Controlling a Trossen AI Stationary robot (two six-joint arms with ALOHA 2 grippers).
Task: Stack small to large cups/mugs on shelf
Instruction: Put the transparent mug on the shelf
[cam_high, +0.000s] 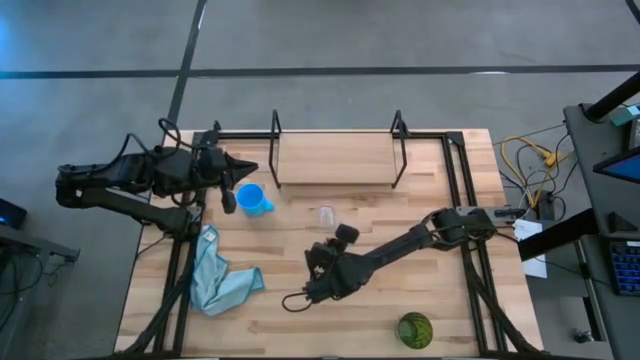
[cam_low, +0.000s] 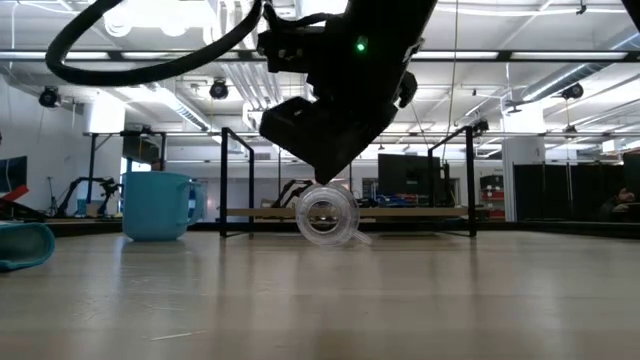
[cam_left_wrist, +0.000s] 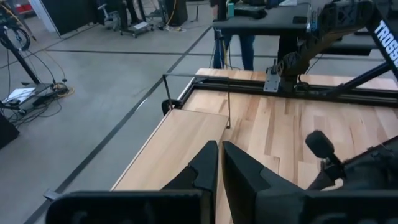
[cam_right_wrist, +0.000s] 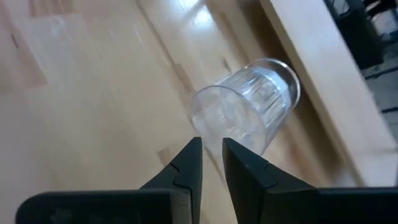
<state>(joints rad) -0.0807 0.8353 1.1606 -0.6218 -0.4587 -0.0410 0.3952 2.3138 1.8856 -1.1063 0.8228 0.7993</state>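
The small clear cup (cam_high: 326, 215) (cam_low: 325, 215) (cam_right_wrist: 245, 106) lies on its side on the table in front of the shelf (cam_high: 335, 158) (cam_right_wrist: 323, 74). The bright blue mug (cam_high: 250, 198) (cam_low: 155, 205) stands upright near the shelf's left end. The dark green patterned cup (cam_high: 415, 328) stands near the table's near right edge. My right gripper (cam_high: 320, 258) (cam_right_wrist: 211, 155) is slightly open and hovers just on the near side of the clear cup, apart from it. My left gripper (cam_high: 240, 167) (cam_left_wrist: 220, 163) waits shut by the shelf's left end, above the blue mug's far side.
A light blue cloth (cam_high: 218, 280) (cam_low: 25, 245) lies crumpled near the table's left edge. Black wire frames (cam_high: 275, 130) stand at both ends of the shelf. Bare wood lies between the clear cup and the green cup.
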